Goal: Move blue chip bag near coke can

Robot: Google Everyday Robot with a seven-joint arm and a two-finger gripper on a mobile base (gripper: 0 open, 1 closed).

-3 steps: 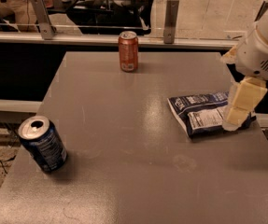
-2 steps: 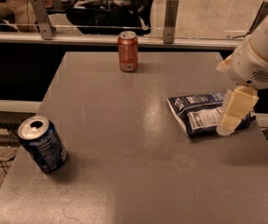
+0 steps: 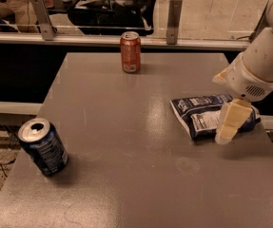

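The blue chip bag (image 3: 199, 114) lies flat on the grey table (image 3: 126, 127) at the right side, white label panel up. My gripper (image 3: 229, 123) hangs from the white arm at the right and is directly over the bag's right half, hiding part of it. The coke can (image 3: 130, 52) stands upright at the table's far edge, well away from the bag to the upper left.
A dark blue can (image 3: 43, 147) with white print stands near the table's front left. A metal rail with glass panels (image 3: 174, 18) runs behind the far edge. The table's right edge is close to the bag.
My gripper has shifted a little left and lower over the chip bag. The bag and both cans have not moved.
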